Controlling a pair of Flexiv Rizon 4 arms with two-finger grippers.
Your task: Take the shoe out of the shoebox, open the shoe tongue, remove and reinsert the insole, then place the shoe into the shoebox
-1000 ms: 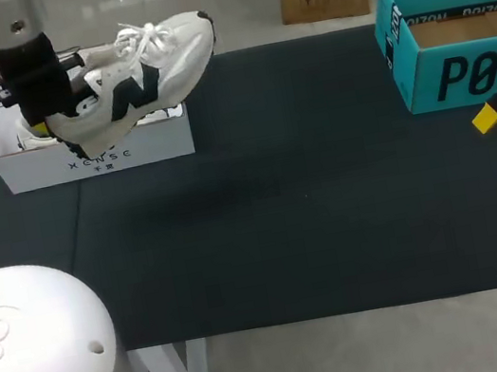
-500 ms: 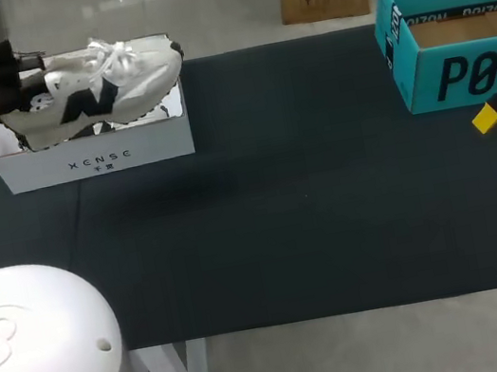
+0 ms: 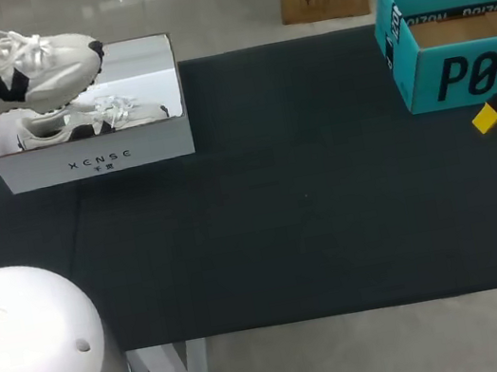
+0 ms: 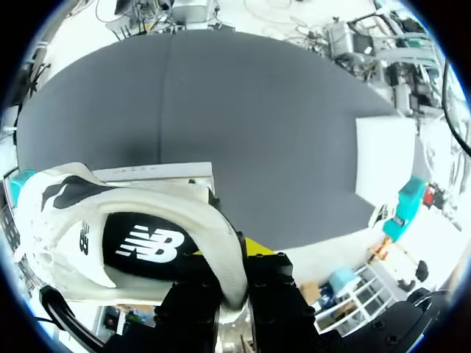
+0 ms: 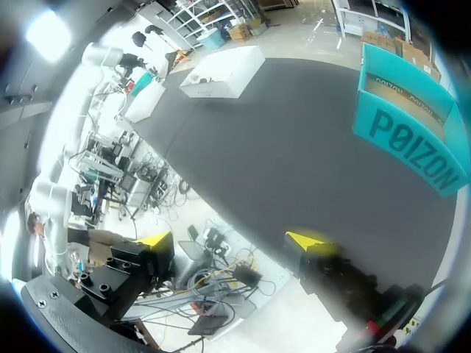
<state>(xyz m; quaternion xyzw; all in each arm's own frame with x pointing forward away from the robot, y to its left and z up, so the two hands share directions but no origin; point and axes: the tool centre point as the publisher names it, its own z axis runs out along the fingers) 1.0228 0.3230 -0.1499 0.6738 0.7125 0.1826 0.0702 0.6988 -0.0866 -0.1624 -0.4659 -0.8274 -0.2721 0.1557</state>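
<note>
A white sneaker [image 3: 15, 65] with a dark logo hangs in the air above the far left end of the white shoebox [image 3: 95, 161], toe pointing right. My left gripper [image 4: 235, 259] is shut on the sneaker [image 4: 132, 235] at its heel collar, with the white shoebox [image 4: 158, 173] below and ahead of it. In the head view the left arm is almost wholly past the left edge. A second white shoe [image 3: 88, 124] lies inside the box. My right gripper [image 5: 232, 240] stands open and empty near the right table edge, with one yellow tip [image 3: 490, 116] showing in the head view.
A teal open box [image 3: 460, 76] stands at the far right, just behind the right gripper; the same teal box [image 5: 412, 140] lies ahead of the gripper in the right wrist view. Dark table mat [image 3: 291, 207] spans the middle.
The left arm has carried the sneaker leftward and a little up, from over the box's middle to its far left end. The right arm has not moved.
</note>
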